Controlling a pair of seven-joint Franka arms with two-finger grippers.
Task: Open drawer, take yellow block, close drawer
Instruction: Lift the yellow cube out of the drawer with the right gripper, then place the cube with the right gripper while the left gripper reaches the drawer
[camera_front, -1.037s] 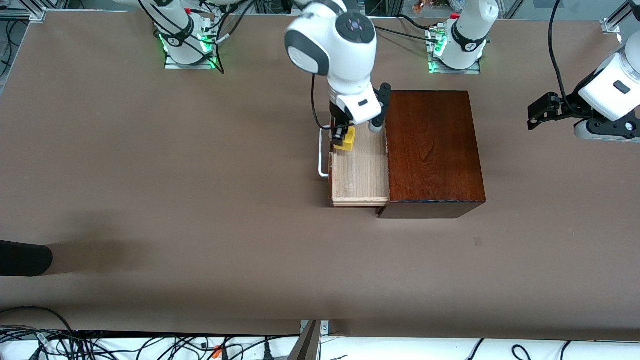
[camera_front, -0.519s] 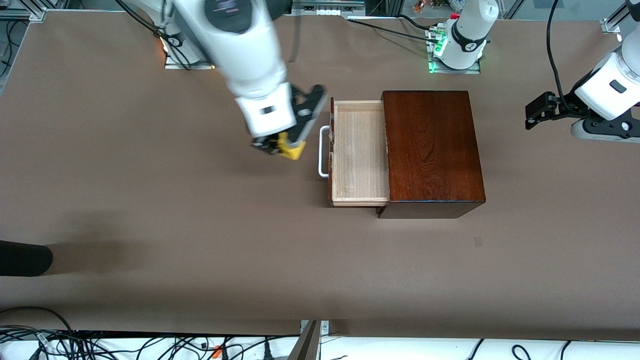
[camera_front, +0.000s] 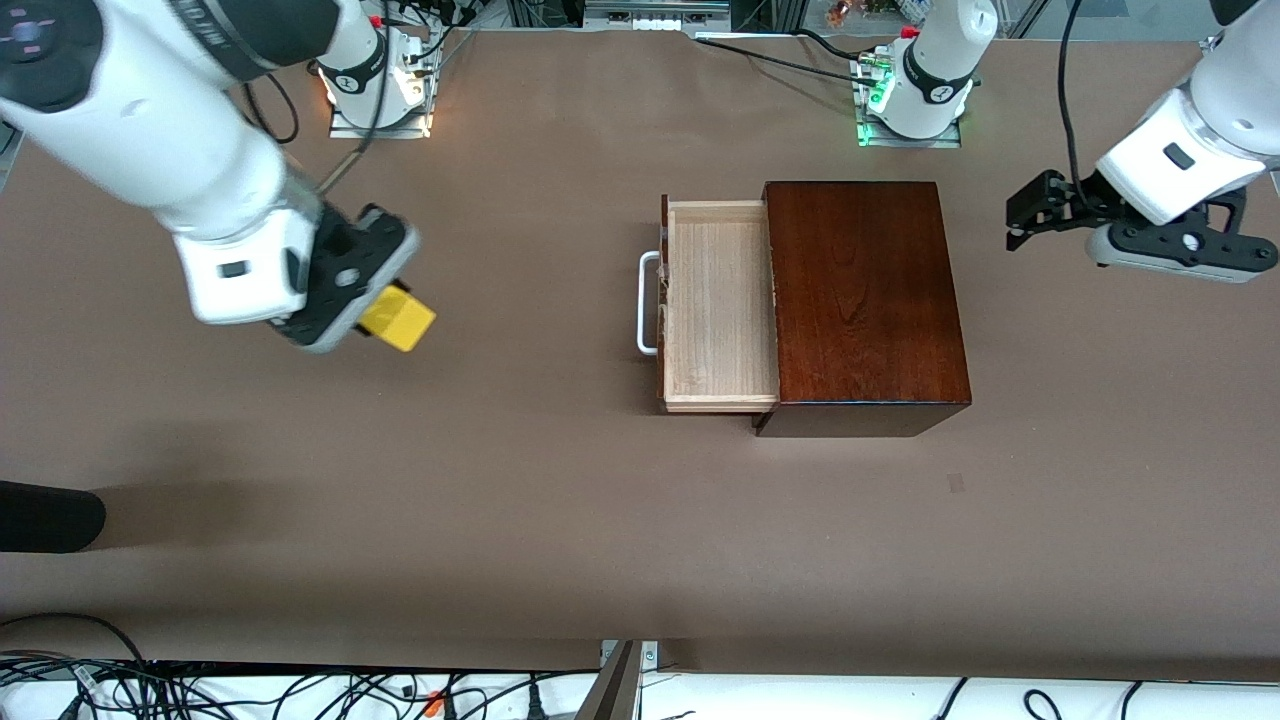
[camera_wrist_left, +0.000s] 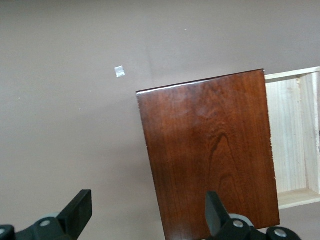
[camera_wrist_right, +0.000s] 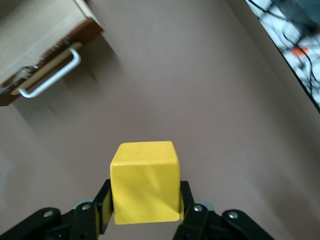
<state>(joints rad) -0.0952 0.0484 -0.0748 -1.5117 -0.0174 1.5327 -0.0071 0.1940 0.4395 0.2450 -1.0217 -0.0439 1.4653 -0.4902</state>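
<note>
drawer (camera_front: 720, 300) open and empty; right gripper (camera_front: 375, 318) clamps the yellow block (camera_front: 398, 318) over bare bench (camera_front: 500, 500), at the drawer's nine o'clock. left gripper (camera_front: 1030, 212) waits spread wide. closing remains.

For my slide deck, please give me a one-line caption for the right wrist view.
Right gripper holds the yellow block above the table, open drawer's white handle visible.

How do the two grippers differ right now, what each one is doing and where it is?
The right gripper is shut on the yellow block, while the left gripper is open and holds nothing. The right gripper is up over bare table toward the right arm's end, away from the drawer; the left gripper hangs over the table beside the wooden box, waiting. Both have black fingers and are off the table.
</note>
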